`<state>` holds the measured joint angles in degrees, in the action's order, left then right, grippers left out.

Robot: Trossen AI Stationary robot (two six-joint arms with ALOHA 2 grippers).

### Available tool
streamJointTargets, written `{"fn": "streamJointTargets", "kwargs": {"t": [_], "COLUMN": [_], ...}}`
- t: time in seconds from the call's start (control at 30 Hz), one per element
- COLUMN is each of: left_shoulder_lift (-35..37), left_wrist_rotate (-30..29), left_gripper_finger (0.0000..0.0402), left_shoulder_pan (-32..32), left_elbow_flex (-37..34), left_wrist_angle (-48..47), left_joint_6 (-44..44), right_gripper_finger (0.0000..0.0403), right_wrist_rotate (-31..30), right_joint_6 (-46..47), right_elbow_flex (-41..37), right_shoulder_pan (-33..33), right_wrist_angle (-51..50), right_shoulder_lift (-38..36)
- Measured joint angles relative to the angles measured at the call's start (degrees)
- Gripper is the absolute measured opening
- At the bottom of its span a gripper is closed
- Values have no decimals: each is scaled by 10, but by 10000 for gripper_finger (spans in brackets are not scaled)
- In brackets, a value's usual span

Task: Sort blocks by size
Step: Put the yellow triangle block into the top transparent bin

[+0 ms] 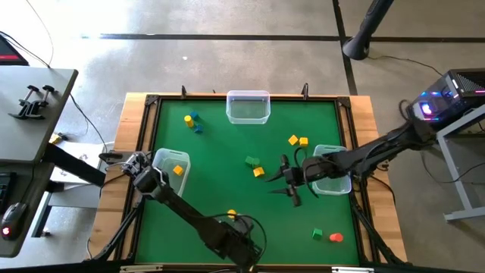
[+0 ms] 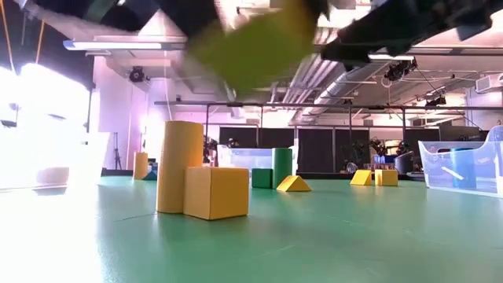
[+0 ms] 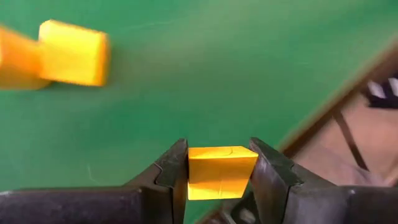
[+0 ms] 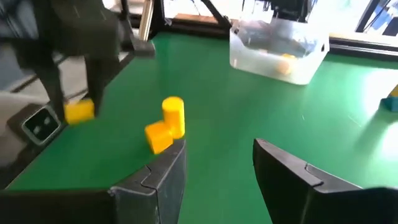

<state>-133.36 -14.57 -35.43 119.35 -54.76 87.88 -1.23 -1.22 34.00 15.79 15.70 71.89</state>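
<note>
My left gripper [image 3: 219,150] hangs above the green mat near the table's front edge, shut on a small yellow block [image 3: 221,171]. The right wrist view shows that block [image 4: 79,111] too. Just beyond it, a yellow cylinder [image 4: 174,114] stands upright on the mat with a yellow cube [image 4: 158,137] against it. Other blocks lie scattered: yellow and blue [image 1: 191,121], yellow [image 1: 298,140], green and yellow [image 1: 255,165], green [image 1: 317,234] and red [image 1: 336,237]. My right gripper [image 1: 282,182] hovers open over the middle right of the mat, holding nothing. My left gripper pinches the yellow block by two opposite sides [image 3: 194,171] between its two fingers. The fingers come steeply from above. The block sits at the fingers' free ends [image 4: 79,111], lifted clear of the mat.
Three clear bins stand on the mat: one at the far edge [image 1: 248,106], one at the left [image 1: 168,161] holding an orange block [image 1: 178,170], and one at the right [image 1: 331,173] under the right arm. A wooden rim [image 1: 136,136] frames the mat.
</note>
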Motion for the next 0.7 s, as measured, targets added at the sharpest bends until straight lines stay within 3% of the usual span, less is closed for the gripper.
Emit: {"fn": "streamJointTargets", "kwargs": {"t": [0.13,0.27,0.5,0.7], "left_shoulder_lift": [1,3,67,69], "left_wrist_rotate": [-27,-73,-93,-76], "left_gripper_finger": [113,113,113,113], "left_shoulder_pan": [18,54,181,330], "left_elbow_flex": [82,158,117,88], "left_wrist_angle": [-45,-158,-292,-223], "left_joint_6": [-80,-158,-331,-580], "right_gripper_finger": [178,178,178,178], "right_wrist_rotate": [-2,-19,-122,-194], "right_joint_6": [-8,-8,-17,-16], "right_elbow_flex": [0,0,-1,-39], "right_shoulder_pan": [0,3,22,22], "right_wrist_angle": [-98,-167,-227,-227], "right_shoulder_lift": [-61,-109,-141,-142]}}
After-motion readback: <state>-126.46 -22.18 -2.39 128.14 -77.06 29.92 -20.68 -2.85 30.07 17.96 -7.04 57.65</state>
